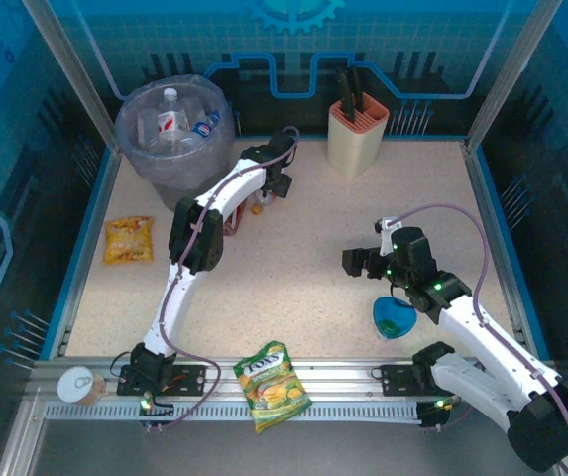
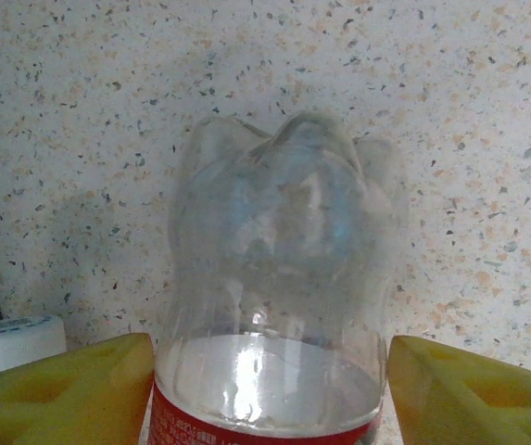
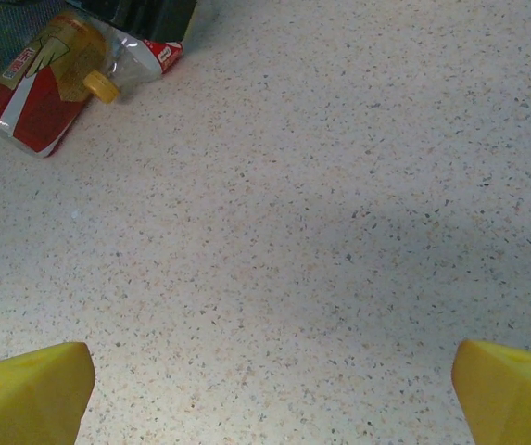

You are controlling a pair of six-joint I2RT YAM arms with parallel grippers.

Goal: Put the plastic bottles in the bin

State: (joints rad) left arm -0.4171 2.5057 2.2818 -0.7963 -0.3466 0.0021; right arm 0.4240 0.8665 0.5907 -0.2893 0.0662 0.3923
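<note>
Right jaws: spread wide over bare surface (image 3: 293,232).
Left jaws: pinching 1 clear bottle (image 2: 274,278) with a red label, near the bin.
Brown bottle (image 3: 52,88): flat on the surface.
Bin (image 1: 165,174): far-left corner, bottles (image 1: 171,121) inside.

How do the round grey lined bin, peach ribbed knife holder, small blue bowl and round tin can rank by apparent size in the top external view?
1. Round grey plastic-lined bin.
2. Peach ribbed knife holder.
3. Small blue bowl and round tin can look about alike: unranked.
</note>
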